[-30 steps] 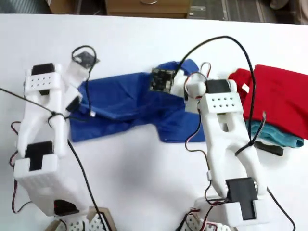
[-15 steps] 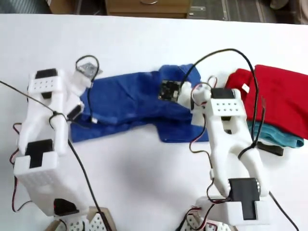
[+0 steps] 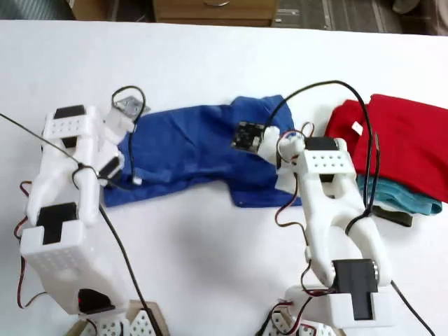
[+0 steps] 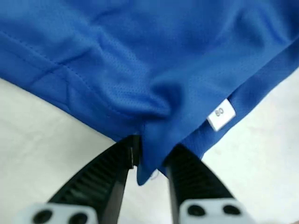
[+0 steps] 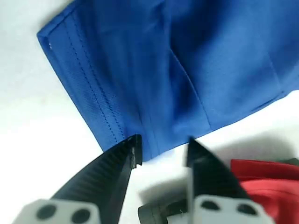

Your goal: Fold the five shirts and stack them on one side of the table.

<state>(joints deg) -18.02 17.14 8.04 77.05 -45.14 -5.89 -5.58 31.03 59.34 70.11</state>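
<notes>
Left gripper: clenched on a bunched fold at the edge of the crumpled blue mesh-fabric shirt; cloth fills the gap between its black ribbed fingers and a tip of it hangs below them.
Right gripper: jaws parted, tips set either side of a stitched hem of the same blue shirt; the hem lies flat between the tips, bare table showing behind it, nothing pinched.
Blue shirt: spread crosswise on the white table between the two arms, wrinkled and partly doubled over, the left arm at one end and the right arm at the other.
Folded pile: a red shirt lies on a teal shirt at the table's right side, just beside the right arm and apart from the blue one.
Labels: a small white sewn-in tag sticks out from the blue shirt's edge near the left gripper, with tiny dark print; a white tag also shows on the red shirt, print too small to tell.
</notes>
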